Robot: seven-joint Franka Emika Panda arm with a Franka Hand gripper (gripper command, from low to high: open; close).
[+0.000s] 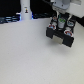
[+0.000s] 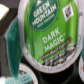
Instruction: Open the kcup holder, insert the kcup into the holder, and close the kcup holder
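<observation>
The kcup (image 2: 50,31) fills the wrist view, its green foil lid reading "Green Mountain" and "Dark Magic", held above a dark slot. In the exterior view it shows as a small pod (image 1: 60,22) directly under the gripper (image 1: 60,19), over the tray of the kcup holder (image 1: 61,33). The holder stands near the bench's (image 1: 30,57) far edge, toward the exterior view's right, its tray drawn out toward the camera. The jaws grip the pod. The white base of a robot arm stands at the far edge, well apart.
</observation>
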